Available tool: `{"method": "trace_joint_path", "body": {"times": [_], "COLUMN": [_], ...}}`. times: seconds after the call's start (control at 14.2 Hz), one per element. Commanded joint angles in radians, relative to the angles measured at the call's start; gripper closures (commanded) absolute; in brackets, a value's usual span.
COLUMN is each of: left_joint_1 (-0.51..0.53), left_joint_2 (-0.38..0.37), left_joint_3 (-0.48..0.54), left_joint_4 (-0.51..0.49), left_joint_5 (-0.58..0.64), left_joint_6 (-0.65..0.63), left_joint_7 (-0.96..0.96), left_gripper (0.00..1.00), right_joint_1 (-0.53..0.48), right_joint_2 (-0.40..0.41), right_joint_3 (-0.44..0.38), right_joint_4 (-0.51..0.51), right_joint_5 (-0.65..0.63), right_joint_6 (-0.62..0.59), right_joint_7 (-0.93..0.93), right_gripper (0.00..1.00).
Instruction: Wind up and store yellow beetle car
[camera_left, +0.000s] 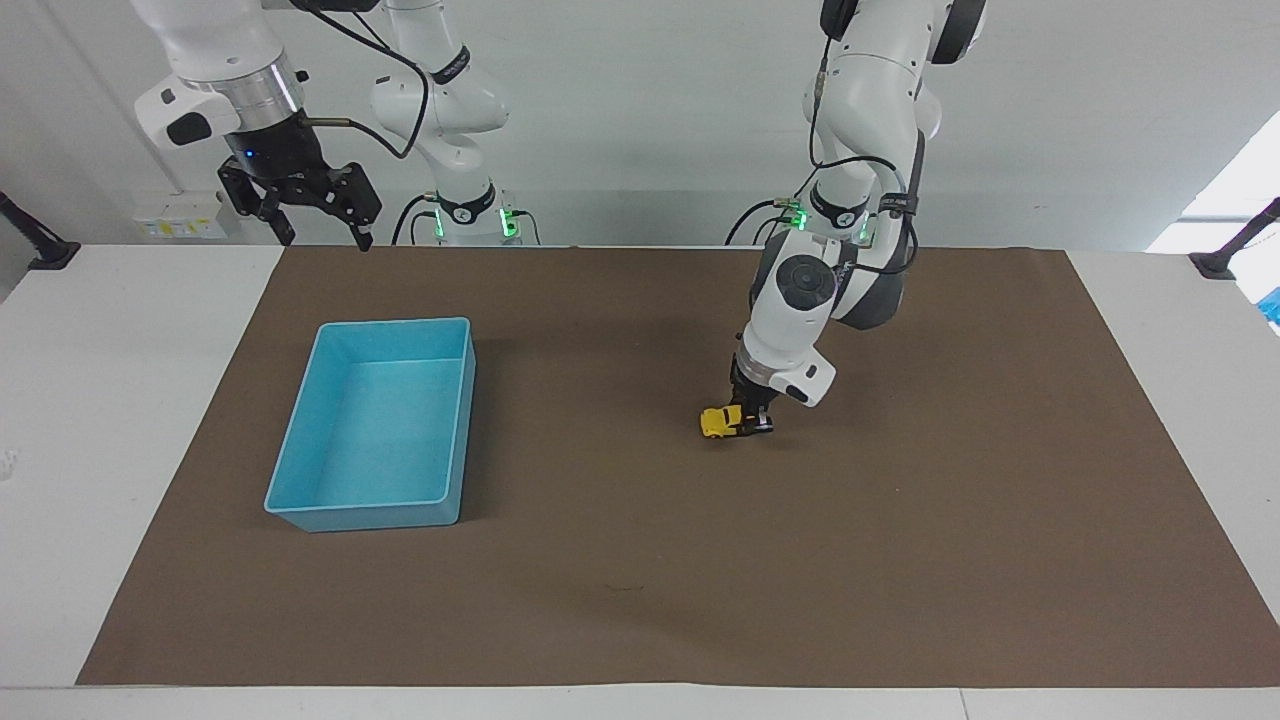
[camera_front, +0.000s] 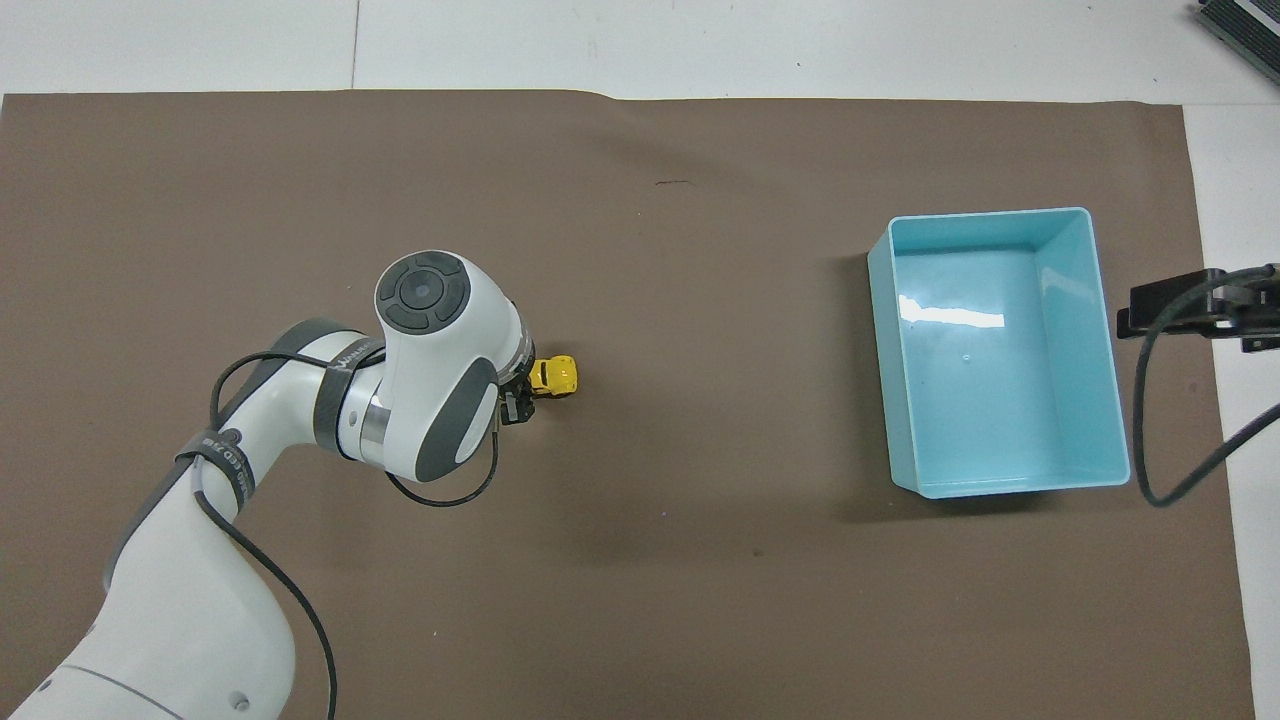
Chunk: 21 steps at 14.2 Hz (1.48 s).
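My left claw is clamped on the yellow beetle car, wheels on the desk's brown mat, its long axis pointing at the light-blue bin toward the right arm's end. My right claw waits, spread wide and empty, nearer the bin.

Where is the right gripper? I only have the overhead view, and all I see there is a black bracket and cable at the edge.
Observer: The right gripper hangs high at the table's right side, by the bin, waiting.
Operator: Open or shut?
Observer: Open, nothing in it.
Operator: The left wrist hides the car. Is it lifted?
Observer: No. The left gripper is shut on the car, whose wheels look down on the brown mat.
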Motion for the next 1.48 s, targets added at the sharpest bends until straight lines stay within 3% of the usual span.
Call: {"method": "trace_joint_path", "body": {"times": [0.0,0.35,0.42,0.49,0.56,0.85,1.41], "left_joint_1": [0.035,0.041,0.039,0.041,0.038,0.029,0.038], "left_joint_2": [0.062,0.063,0.063,0.063,0.057,-0.006,-0.006], "left_joint_3": [0.019,0.019,0.019,0.019,0.021,0.019,0.016], "left_joint_4": [-0.011,-0.004,-0.004,0.002,0.008,0.028,0.062], "left_joint_5": [0.017,0.018,0.018,0.020,0.023,0.026,0.026], "left_joint_6": [0.067,0.058,0.056,0.055,0.043,-0.052,-0.051], "left_joint_7": [0.034,0.032,0.032,0.032,0.033,0.024,0.027], "left_gripper": [0.86,0.75,0.54,0.13,0.00,0.00,0.00], "right_joint_1": [-0.012,-0.012,-0.012,-0.012,-0.012,-0.012,-0.012], "right_joint_2": [-0.011,-0.011,-0.011,-0.011,-0.011,-0.011,-0.011], "right_joint_3": [0.003,0.003,0.003,0.003,0.003,0.003,0.003], "right_joint_4": [-0.003,-0.003,-0.003,-0.003,-0.003,-0.003,-0.003], "right_joint_5": [0.008,0.008,0.008,0.008,0.008,0.008,0.008], "right_joint_6": [-0.005,-0.005,-0.005,-0.005,-0.005,-0.005,-0.005], "right_joint_7": [-0.022,-0.021,-0.021,-0.021,-0.021,-0.021,-0.021], "right_gripper": [0.00,0.00,0.00,0.00,0.00,0.00,0.00]}}
